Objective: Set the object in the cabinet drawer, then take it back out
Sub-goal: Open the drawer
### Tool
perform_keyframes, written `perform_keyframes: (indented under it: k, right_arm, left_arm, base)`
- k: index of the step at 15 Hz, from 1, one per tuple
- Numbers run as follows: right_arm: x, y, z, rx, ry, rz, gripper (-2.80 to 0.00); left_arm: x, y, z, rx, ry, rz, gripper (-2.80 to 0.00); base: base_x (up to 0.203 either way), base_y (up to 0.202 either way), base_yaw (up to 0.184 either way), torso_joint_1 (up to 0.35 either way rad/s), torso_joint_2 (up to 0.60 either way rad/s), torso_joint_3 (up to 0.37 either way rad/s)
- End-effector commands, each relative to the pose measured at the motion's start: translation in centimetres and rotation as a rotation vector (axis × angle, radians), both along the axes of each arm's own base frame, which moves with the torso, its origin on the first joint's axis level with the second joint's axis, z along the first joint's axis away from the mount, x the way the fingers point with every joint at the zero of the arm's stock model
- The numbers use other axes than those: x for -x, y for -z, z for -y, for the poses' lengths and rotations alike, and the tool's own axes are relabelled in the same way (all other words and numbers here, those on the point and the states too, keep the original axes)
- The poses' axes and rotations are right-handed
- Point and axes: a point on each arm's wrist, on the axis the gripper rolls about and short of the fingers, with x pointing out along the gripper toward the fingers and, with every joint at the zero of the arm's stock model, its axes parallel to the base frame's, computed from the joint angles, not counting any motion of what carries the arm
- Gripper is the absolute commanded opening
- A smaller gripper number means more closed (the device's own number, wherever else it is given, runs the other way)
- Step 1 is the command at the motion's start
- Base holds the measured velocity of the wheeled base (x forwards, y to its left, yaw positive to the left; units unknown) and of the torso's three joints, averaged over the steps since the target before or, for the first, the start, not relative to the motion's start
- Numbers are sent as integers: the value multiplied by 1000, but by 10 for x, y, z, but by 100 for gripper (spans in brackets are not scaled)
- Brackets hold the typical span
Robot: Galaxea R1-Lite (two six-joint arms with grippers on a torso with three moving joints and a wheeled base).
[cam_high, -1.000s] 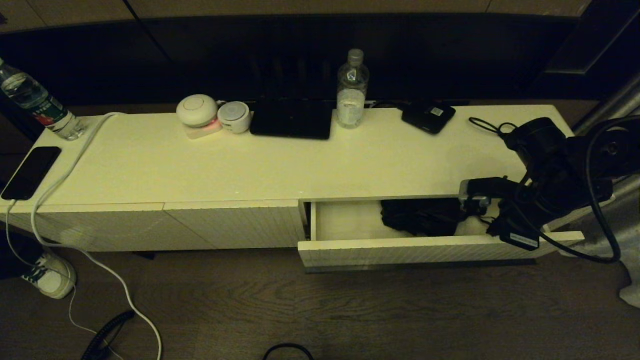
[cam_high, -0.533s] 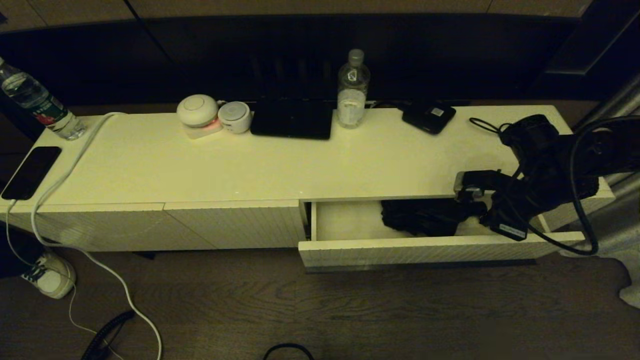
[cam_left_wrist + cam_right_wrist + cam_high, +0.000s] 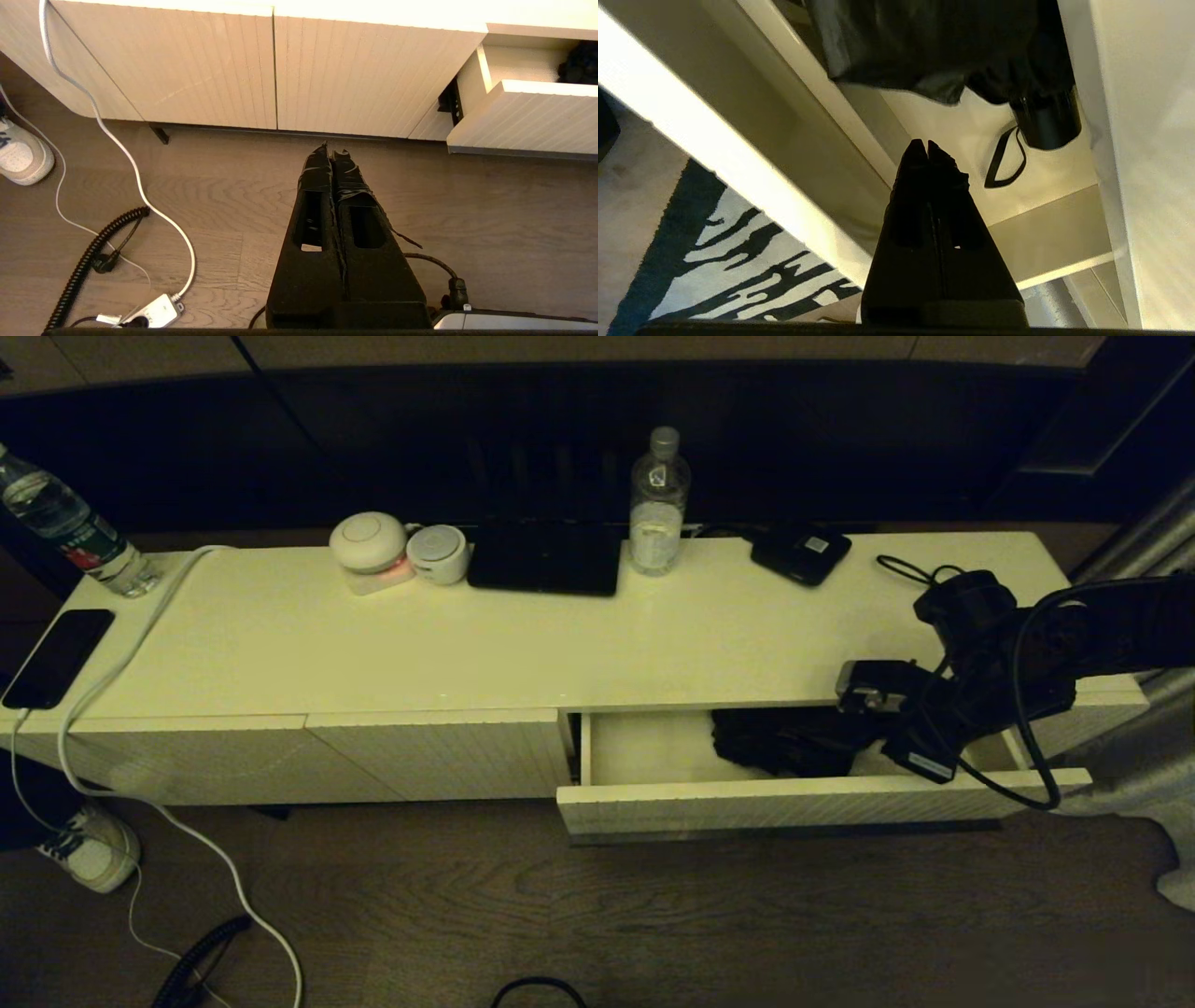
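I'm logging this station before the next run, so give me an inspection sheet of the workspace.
Surface: cream cabinet top.
Job's things: drawer open; black fabric bundle inside.
Clutter: two water bottles, phone, black box.
Grippers: right end effector shut, empty, over the drawer's right end; left end effector shut, parked above the floor.
Cables: white cable off the top's left end.
Surroundings: sneaker on wood floor.

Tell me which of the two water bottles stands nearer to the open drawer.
The clear bottle at the back middle of the cabinet top, beside the black slab. The other bottle stands at the far left end, away from the cabinet drawer.
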Motion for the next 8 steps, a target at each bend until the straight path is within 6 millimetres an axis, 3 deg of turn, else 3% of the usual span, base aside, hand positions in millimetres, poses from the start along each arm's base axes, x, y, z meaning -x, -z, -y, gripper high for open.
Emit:
perform_keyframes:
  k: [1, 5, 8]
  right_arm:
    - [1, 5, 0, 6, -3, -21, -280]
    - [23, 23, 2, 16, -5, -116, -280]
    - [35, 25, 3, 19, -5, -143, -280]
  left_arm:
    - [0, 0, 0, 1, -1, 2, -280]
    - [0, 0, 0, 1, -1, 2, -280]
    - [0, 0, 0, 1, -1, 2, -280]
  base:
    - [0, 0, 0, 0, 0, 0]
    - [0, 0, 0, 0, 0, 0]
    - [0, 0, 0, 0, 0, 0]
